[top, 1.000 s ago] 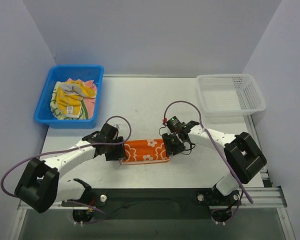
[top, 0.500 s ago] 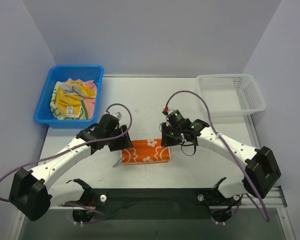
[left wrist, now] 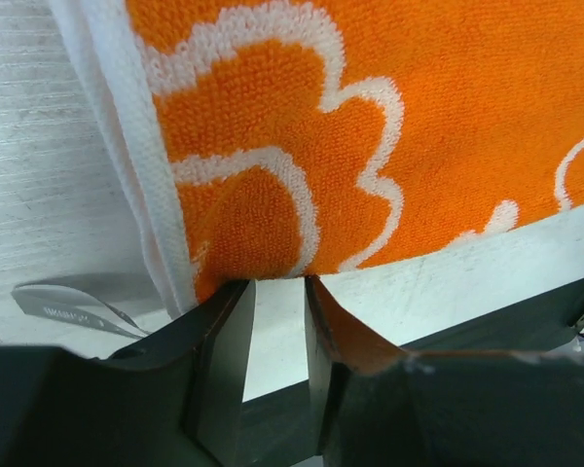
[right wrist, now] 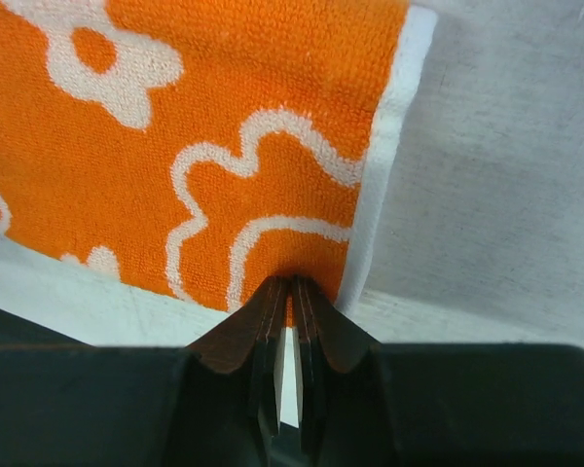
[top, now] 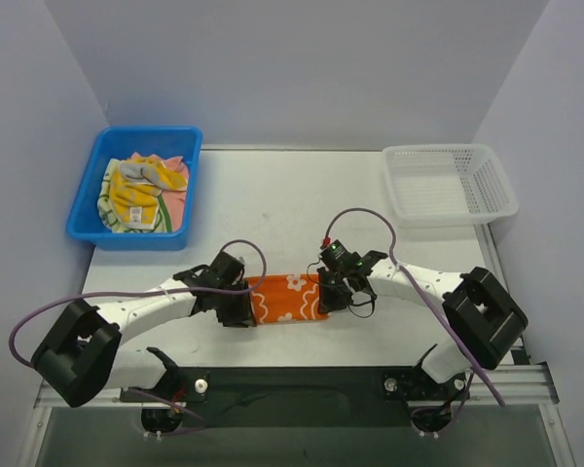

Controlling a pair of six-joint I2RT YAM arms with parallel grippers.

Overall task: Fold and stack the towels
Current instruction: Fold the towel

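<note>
Right fingers [right wrist: 265,341] now pinch orange towel [top: 290,298], blue bin [top: 151,135] holds towels [top: 136,195]

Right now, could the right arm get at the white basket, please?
Probably yes: nothing stands between the right hand and the white basket. But that hand is pinched on the edge of the orange towel, so it must release or carry it.

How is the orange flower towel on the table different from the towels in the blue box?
The orange flowered towel lies folded flat, but the heap of yellow, green and pink towels is crumpled. The orange flowered towel is alone on the white table, with the left gripper and right gripper at its ends. The heap sits in the blue plastic bin. Both are soft cloth.
</note>
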